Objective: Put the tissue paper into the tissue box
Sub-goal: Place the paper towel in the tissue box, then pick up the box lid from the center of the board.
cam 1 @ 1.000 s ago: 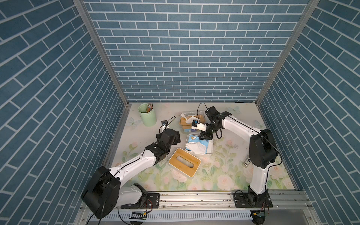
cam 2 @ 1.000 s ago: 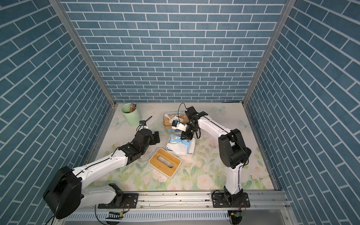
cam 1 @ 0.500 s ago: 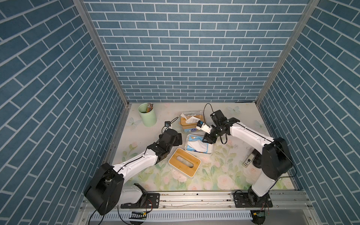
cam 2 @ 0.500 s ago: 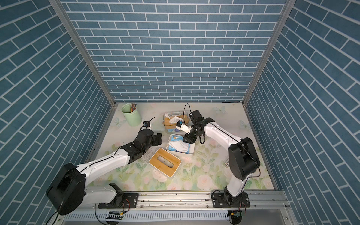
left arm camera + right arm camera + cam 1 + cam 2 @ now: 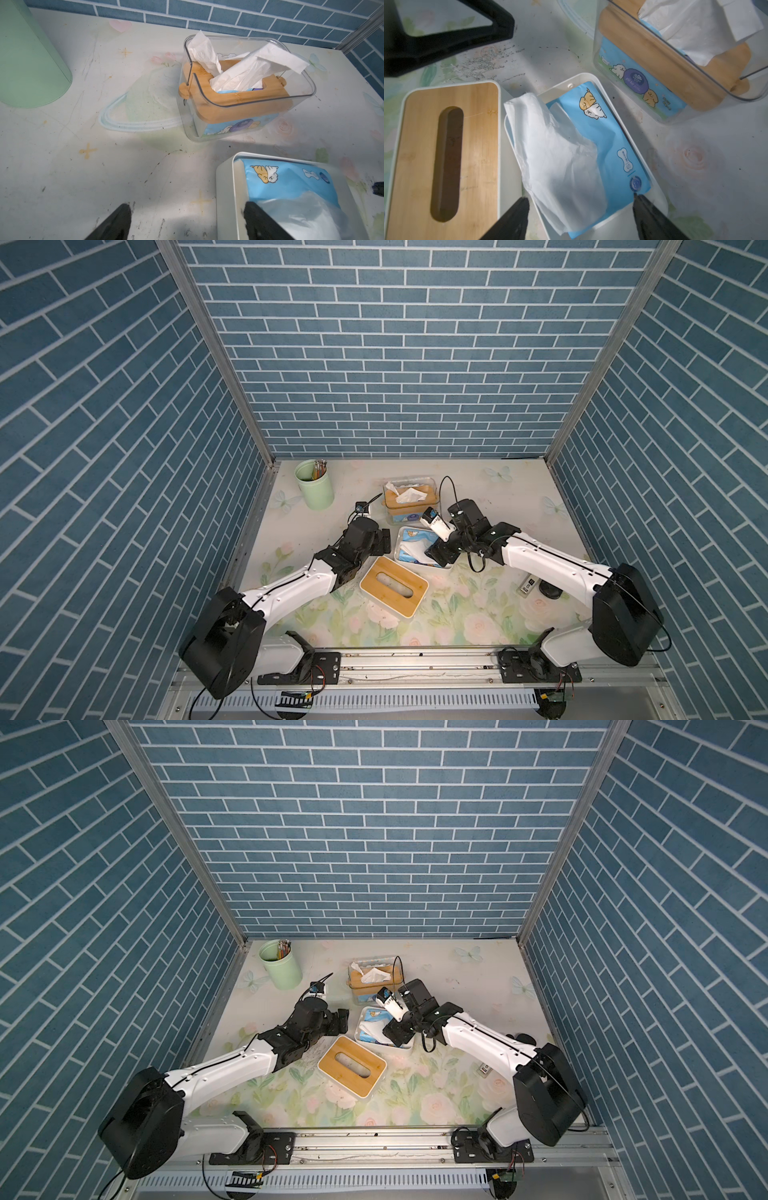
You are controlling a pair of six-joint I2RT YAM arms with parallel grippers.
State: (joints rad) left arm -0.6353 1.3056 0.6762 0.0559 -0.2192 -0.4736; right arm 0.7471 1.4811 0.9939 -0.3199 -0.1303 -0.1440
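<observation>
Floral tabletop (image 5: 478,497). On it sits the white tissue box (image 5: 572,83), lidless, with its bamboo lid (image 5: 475,133) lying just beside it. The blue tissue pack (image 5: 604,141) is inside the box, a loose sheet (image 5: 556,158) draped over it. We note the right claw (image 5: 579,199) directly over the pack's near end, spread wide and gripping nothing. The pack's long axis runs away from it toward the left claw. The left claw (image 5: 187,205), also wide and empty, flanks the box wall. We judge the right arm nearer.

A mint-green cup (image 5: 314,490) of pencils (image 5: 319,467) stands at the floral tabletop's (image 5: 478,497) back left, near a clear tissue holder (image 5: 399,512).
</observation>
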